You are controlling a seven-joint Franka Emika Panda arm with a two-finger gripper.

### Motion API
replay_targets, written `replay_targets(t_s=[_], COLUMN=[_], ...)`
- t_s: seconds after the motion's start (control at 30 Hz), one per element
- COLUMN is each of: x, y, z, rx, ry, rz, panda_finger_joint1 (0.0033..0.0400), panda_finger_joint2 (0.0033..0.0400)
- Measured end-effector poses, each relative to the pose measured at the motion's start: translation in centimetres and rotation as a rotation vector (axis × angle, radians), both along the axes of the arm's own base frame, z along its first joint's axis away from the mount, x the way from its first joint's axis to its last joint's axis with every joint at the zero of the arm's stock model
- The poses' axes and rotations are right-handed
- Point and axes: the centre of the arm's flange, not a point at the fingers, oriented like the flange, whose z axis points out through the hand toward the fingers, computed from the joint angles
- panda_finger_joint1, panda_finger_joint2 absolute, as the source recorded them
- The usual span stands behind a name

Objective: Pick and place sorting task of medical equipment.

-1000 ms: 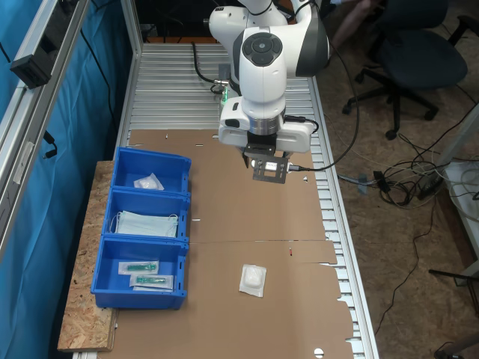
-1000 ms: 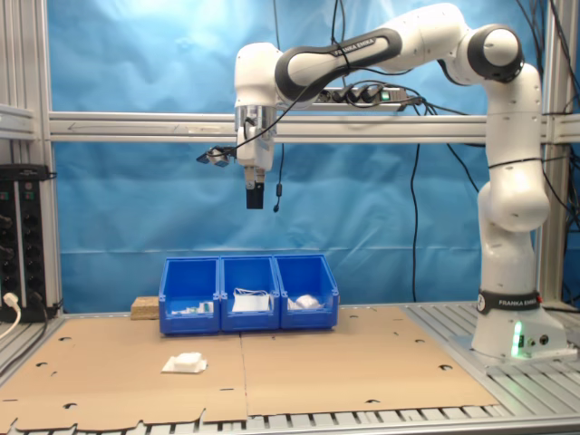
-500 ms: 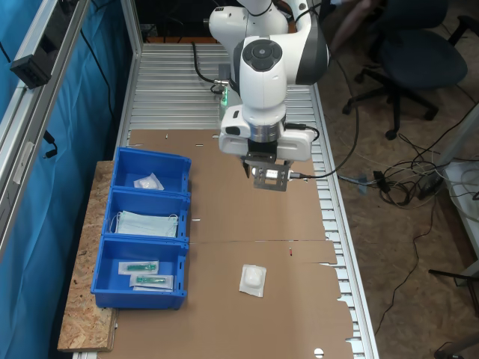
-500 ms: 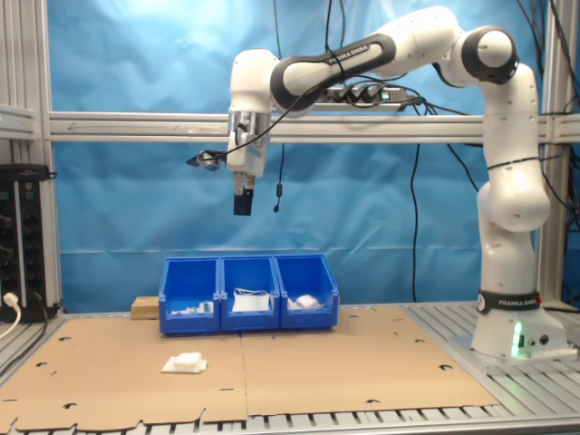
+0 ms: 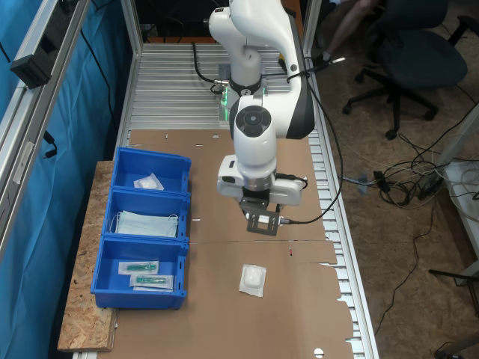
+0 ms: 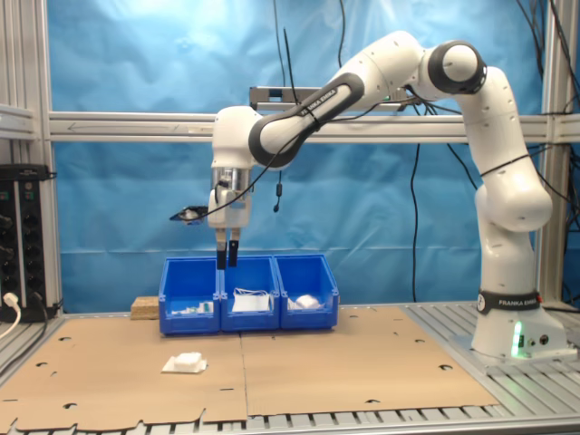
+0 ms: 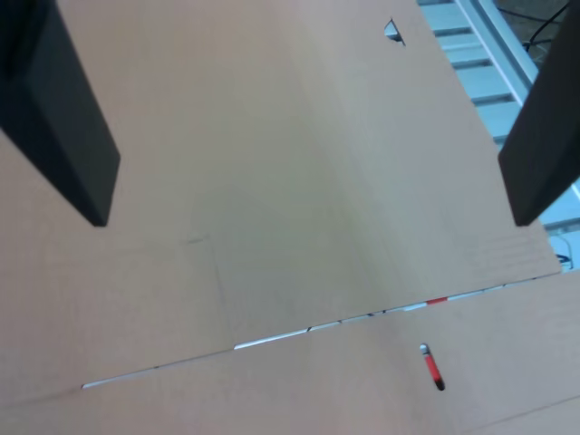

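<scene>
Currently the end effector [image 5: 263, 222] hangs in mid-air over the brown cardboard sheet [image 5: 247, 202] on the counter [image 5: 172, 82], pointing straight down, nothing between the fingers. Fingers [image 7: 63, 118] are spread wide in the wrist view, with bare cardboard and a seam [image 7: 308, 328] showing in the gap; in the second exterior view the end effector [image 6: 226, 257] sits level with the upper edge of the bins behind it.

The medical equipment [image 5: 253, 279], a white wrapped pad, lies flat on the cardboard, below the end effector and a little off from directly under it, on the side away from the robot base [image 6: 517, 340]. Not touching. In the second exterior view the medical equipment [image 6: 185, 363] sits towards the second exterior view's left of the fingertips, about midway between the front and back edges of the cardboard.

Off to the side, well apart from the end effector: three joined blue bins [image 5: 144, 238]. One holds a white wrapped pad [image 5: 148, 182], the middle one pale-blue face masks [image 5: 147, 224], the last green-tipped items in clear packets [image 5: 146, 274].

Farther out, an office chair [image 5: 412, 52] and cables [image 5: 404, 176] on the floor beyond the counter.
</scene>
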Motion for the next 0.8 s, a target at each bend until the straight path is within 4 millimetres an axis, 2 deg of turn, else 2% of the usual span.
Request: replay_targets(t_s=[0.07,0.1,0.3,0.5,0.8], x=[0.2,0.5,1.6,3.1,5.4], y=[-0.4,-0.7,-1.8,-2.6,-3.2], z=[-1.6,-2.9,-6.2,-8.3,-10.3], rx=[0.001,0.001,0.000,-0.020,-0.043], ry=[0.011,0.020,0.033,0.025,-0.028], rz=[-0.007,-0.014,-0.031,-0.027,-0.018], panda_finger_joint1=[0.0400,0.0400,0.0400,0.0400,0.0400], panda_finger_joint2=[0.0400,0.0400,0.0400,0.0400,0.0400])
